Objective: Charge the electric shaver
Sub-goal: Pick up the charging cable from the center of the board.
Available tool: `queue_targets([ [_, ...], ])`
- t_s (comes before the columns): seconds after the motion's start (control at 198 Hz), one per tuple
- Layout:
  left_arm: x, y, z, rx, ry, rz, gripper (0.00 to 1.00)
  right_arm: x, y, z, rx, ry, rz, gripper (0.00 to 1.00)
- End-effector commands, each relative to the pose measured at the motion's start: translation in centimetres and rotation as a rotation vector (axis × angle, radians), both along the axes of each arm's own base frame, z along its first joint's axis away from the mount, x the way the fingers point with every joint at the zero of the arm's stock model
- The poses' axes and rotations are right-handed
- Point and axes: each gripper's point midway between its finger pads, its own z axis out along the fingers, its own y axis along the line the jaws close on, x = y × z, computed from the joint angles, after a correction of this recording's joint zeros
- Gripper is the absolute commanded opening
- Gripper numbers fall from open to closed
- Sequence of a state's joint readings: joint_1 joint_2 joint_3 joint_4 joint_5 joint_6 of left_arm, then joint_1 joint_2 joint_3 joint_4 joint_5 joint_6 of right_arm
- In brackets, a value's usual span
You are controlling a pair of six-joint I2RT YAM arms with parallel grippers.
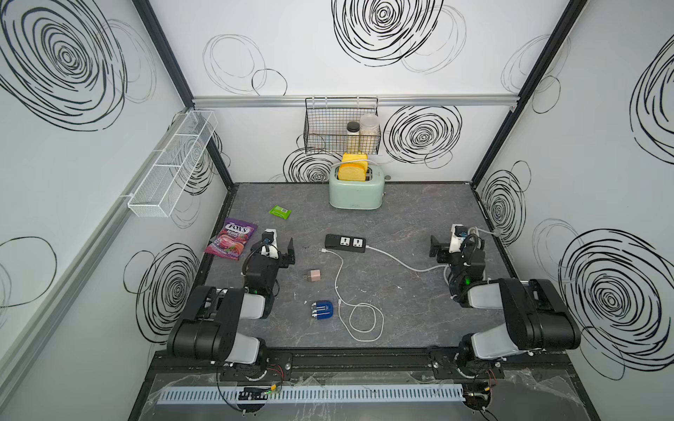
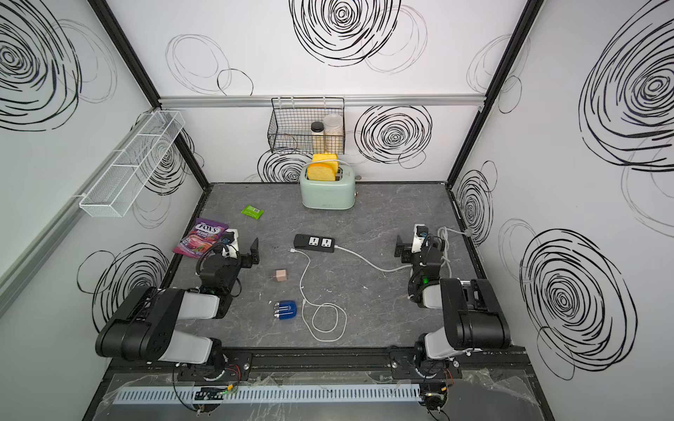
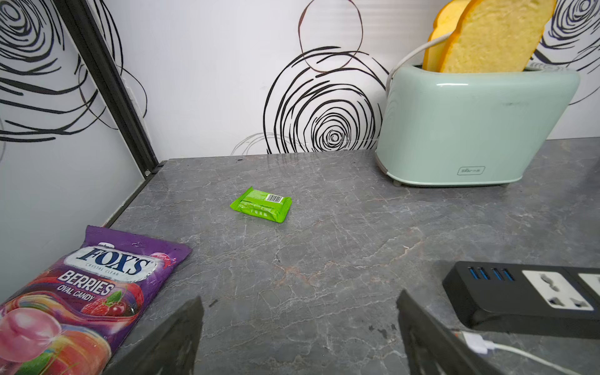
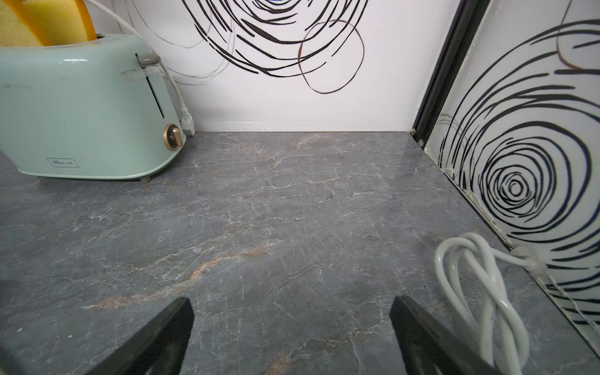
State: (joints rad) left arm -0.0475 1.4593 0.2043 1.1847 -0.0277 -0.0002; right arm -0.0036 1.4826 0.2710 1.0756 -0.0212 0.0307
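light, slippery-looking electric shaver (image 1: 323,310) is pictured behind left end effector (image 3: 298,305) and right end effector (image 4: 292,303), both gaping; its straight sides are best pinched.

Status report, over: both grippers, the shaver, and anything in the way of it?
Left gripper open, empty; right gripper open, empty. Electric shaver lying untouched between the arms, apparently unplugged. Nothing on it; white cable coiled right beside.

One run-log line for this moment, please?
left tool: open, empty | right tool: open, empty | electric shaver: untouched | white cable: loose beside it
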Motion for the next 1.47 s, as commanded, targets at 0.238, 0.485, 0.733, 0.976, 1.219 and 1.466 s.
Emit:
queue_targets([
  [0.238, 0.5, 0.3, 2.1, -0.01, -0.081, 0.015, 0.97, -0.1, -0.1, 0.2, 0.003, -0.019, -0.007, 0.98],
  [0.485, 0.5, 0.3, 2.1, -0.011, -0.081, 0.015, 0.97, -0.1, -0.2, 0.2, 0.007, -0.017, -0.004, 0.98],
  [0.733, 0.6, 0.4, 2.2, -0.018, -0.082, 0.008, 0.97, 0.0, -0.2, 0.2, 0.011, -0.016, -0.002, 0.98],
  [0.976, 1.3, -2.8, 5.0, 0.069, -0.034, -0.125, 0.97, 2.1, 2.0, 4.1, -0.05, 0.057, 0.033, 0.98],
  [1.219, -0.3, -4.5, 12.3, 0.039, -0.024, -0.172, 0.97, -0.9, 19.1, 7.7, -0.024, 0.151, 0.511, 0.98],
  [1.466, -2.8, -5.6, 13.1, -0.027, 0.092, -0.241, 0.97, -7.4, 32.7, 1.2, 0.059, 0.467, 0.719, 0.91],
])
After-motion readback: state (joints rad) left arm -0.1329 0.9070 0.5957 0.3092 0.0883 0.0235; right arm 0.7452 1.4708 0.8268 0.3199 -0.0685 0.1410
